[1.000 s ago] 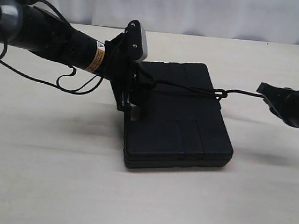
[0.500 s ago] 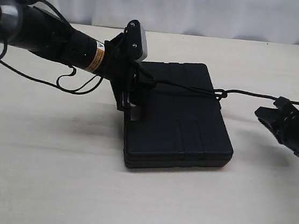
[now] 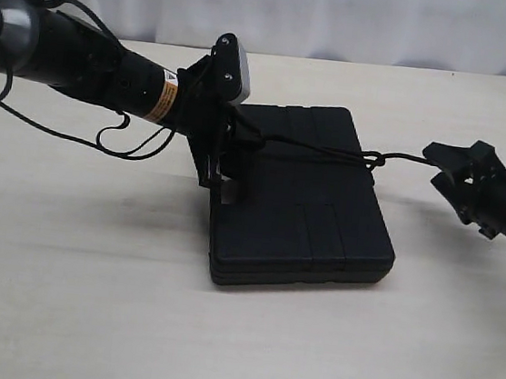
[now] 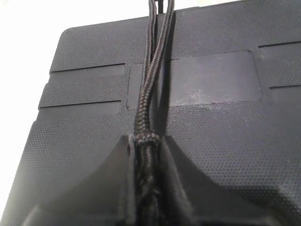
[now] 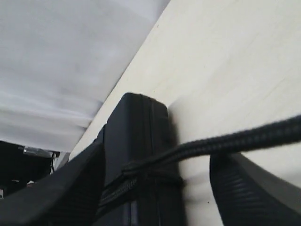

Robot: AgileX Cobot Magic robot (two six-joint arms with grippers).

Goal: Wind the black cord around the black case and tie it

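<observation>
The black case [image 3: 306,205] lies flat mid-table. The black cord [image 3: 317,148] runs taut across its top to a knot [image 3: 374,159] at its right edge, then on toward the right. My left gripper [image 3: 235,142] is at the case's left edge, shut on the cord. The left wrist view shows the braided cord [image 4: 146,94] pinched in that gripper [image 4: 146,141] over the case's lid [image 4: 225,141]. My right gripper [image 3: 445,168] stands open just right of the knot. In the right wrist view the cord [image 5: 235,140] passes unclamped through the wide-open gripper [image 5: 159,150], with the case [image 5: 136,122] behind.
The pale wooden table [image 3: 85,298] spreads all round the case. Thin glossy arm cables [image 3: 130,143] loop down under the left arm. A white curtain [image 3: 346,17] closes off the back.
The right gripper held the cord's free end a second ago. It let go, dropped back and down, and now has come up beside the cord, open. The left gripper kept still.
</observation>
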